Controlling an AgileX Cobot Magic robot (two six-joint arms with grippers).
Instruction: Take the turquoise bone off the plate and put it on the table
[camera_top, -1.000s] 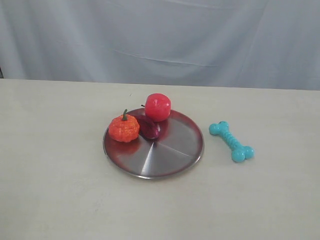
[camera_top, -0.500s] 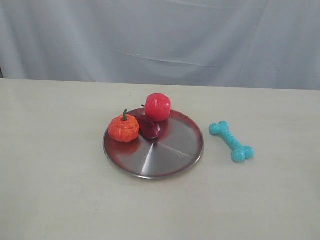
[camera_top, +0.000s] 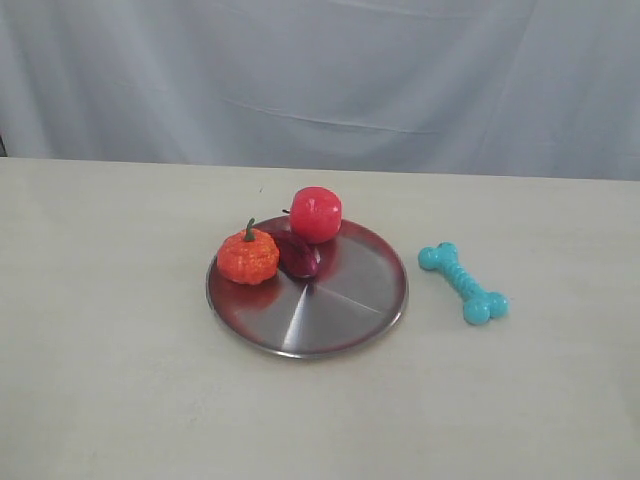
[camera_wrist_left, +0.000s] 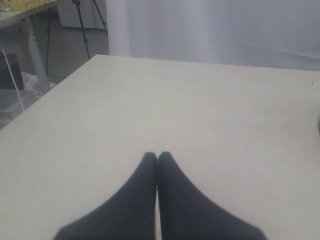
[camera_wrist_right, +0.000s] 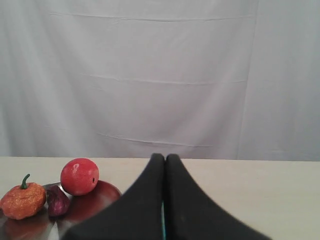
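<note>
The turquoise bone (camera_top: 463, 283) lies flat on the cream table (camera_top: 120, 350), just right of the silver plate (camera_top: 345, 300) and clear of its rim. Neither gripper shows in the exterior view. In the left wrist view my left gripper (camera_wrist_left: 157, 155) is shut with nothing in it, over bare tabletop. In the right wrist view my right gripper (camera_wrist_right: 165, 157) is shut and empty; a thin sliver of the turquoise bone (camera_wrist_right: 162, 222) shows through the slit between its fingers, so most of the bone is hidden there.
On the plate's left and back part sit an orange toy pumpkin (camera_top: 248, 256), a red apple (camera_top: 315, 214) and a dark purple fruit (camera_top: 298, 253). A grey-white curtain (camera_top: 320, 80) hangs behind the table. The table's left edge (camera_wrist_left: 45, 95) shows in the left wrist view.
</note>
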